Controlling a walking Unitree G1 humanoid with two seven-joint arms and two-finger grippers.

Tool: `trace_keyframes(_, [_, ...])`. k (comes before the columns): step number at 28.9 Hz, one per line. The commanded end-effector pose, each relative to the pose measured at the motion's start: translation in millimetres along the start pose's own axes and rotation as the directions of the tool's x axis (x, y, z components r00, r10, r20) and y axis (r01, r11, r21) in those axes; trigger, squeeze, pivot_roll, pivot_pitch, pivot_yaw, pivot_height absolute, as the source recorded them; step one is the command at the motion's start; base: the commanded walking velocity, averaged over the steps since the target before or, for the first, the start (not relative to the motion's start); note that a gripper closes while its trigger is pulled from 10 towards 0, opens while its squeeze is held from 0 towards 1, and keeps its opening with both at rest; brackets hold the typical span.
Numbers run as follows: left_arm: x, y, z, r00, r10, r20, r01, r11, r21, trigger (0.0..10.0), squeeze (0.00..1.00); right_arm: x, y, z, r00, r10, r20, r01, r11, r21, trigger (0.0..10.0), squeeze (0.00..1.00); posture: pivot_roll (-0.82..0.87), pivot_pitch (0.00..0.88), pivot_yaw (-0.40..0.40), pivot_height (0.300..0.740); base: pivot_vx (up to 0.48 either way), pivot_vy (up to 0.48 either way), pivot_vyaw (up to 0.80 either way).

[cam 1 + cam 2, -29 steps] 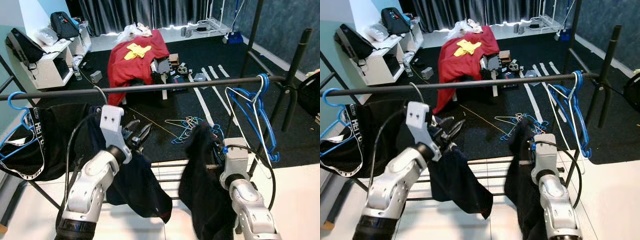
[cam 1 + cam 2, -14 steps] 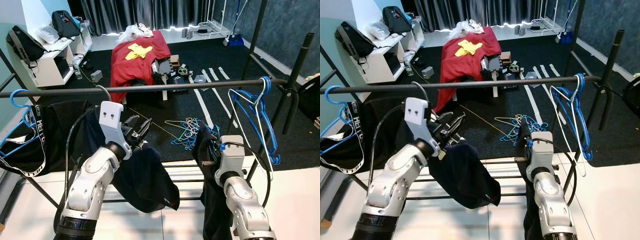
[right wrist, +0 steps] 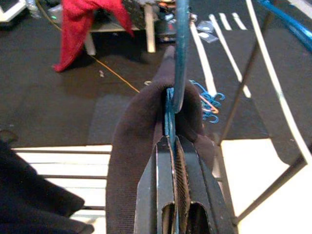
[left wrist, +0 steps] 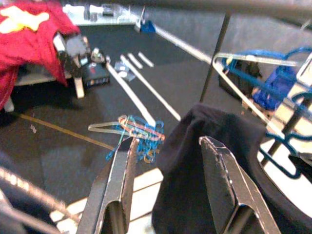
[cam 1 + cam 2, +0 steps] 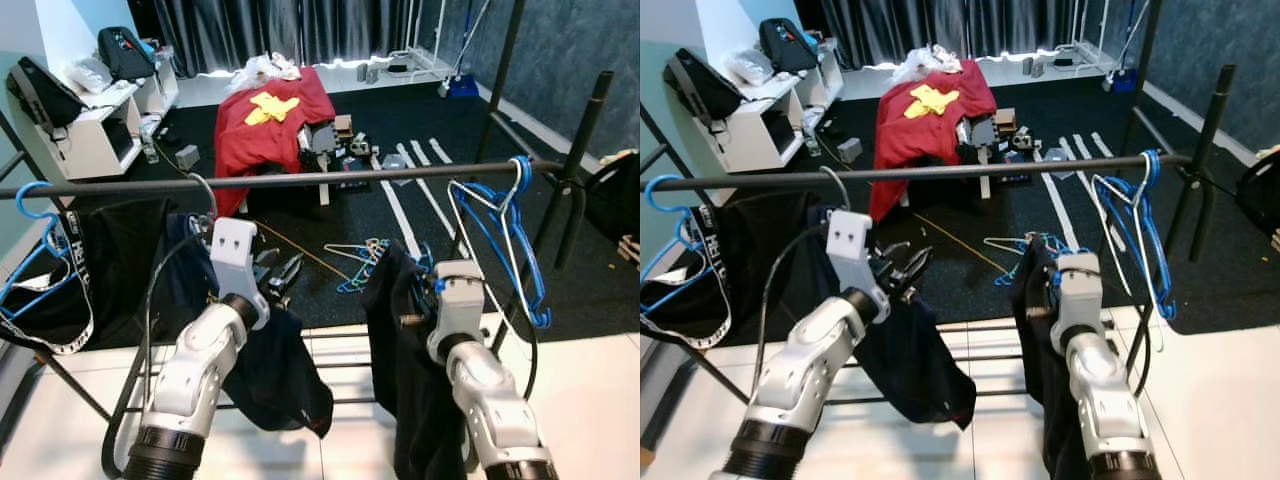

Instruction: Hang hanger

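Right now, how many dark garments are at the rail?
3: black garment at rail's left end, navy garment by left end effector, dark garment on hanger in right end effector.

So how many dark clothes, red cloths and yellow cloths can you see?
Dark clothes: 3 (black garment at the rail's left end, navy garment by the left hand, dark garment on the blue hanger in the right hand)
Red cloth: 1
Yellow cloth: 1
Total: 5
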State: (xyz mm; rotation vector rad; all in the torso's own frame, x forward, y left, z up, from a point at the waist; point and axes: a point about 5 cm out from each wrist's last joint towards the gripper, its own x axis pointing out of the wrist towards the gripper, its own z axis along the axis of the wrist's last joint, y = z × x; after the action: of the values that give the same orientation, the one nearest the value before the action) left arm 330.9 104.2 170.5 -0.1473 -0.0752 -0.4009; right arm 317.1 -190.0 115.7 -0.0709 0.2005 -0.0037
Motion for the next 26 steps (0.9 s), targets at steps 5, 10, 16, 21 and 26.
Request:
trace_keyframes(5, [-1.6,4.4,-4,1.0,0.019,-0.015,-0.019,1.0,0.018,10.0,0.0,0.9,1.6,7,0.999,0.008,0.041,-0.008,1.0,0.009,10.0,0.0,-0.04,0.0,0.042,0.74,0.0,0.0,0.0])
trace_keyframes(10, [5.5,13.7,3,0.998,0.059,0.005,-0.058,0.998,-0.015,10.0,0.0,5.7,-4.0,11,0.999,-0.006,0.05,0.003,0.998,0.067,10.0,0.0,-0.06,0.006,0.049,0.74,0.0,0.0,0.0])
trace_keyframes(16, [-15.3,3.8,39,0.969,-0.01,0.246,0.05,0.987,-0.155,10.0,0.0,-7.2,7.7,28,0.972,-0.061,0.227,0.017,0.981,0.192,10.0,0.0,0.0,0.045,0.059,0.74,0.0,0.0,0.0])
trace_keyframes(21, [-25.9,-2.9,50,0.942,-0.057,0.332,0.115,0.981,-0.159,10.0,0.0,-11.0,11.6,32,0.962,-0.053,0.267,-0.005,0.977,0.212,10.0,0.0,0.01,0.038,0.05,0.74,0.0,0.0,0.0])
trace_keyframes(26, [-30.8,-0.6,52,0.94,-0.038,0.339,0.105,0.978,-0.181,10.0,0.0,-13.0,16.0,30,0.963,-0.008,0.268,-0.045,0.98,0.192,10.0,0.0,0.01,0.039,0.05,0.74,0.0,0.0,0.0])
